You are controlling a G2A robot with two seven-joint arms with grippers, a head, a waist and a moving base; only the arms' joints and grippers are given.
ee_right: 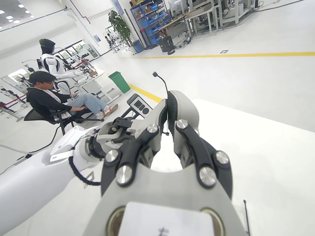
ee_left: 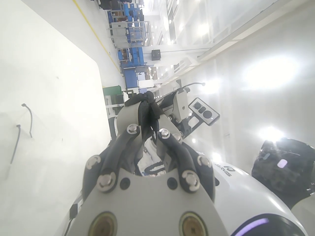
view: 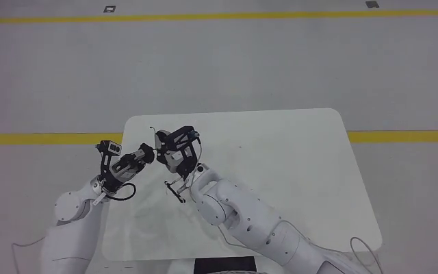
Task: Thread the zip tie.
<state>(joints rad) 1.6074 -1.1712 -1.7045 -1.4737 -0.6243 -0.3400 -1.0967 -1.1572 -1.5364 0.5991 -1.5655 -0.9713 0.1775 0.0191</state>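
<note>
R pincer [ee_right: 168, 103] clamped on zip tie [ee_right: 163, 81]; head end pokes past tips.

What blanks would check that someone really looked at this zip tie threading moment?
1. The right gripper has its fingers shut on a thin black ____.
2. In the left wrist view, ____ loose zip ties lie on the white table.
3. The floor stripes beyond the table are coloured ____.
Missing words: zip tie; two; yellow.
</note>
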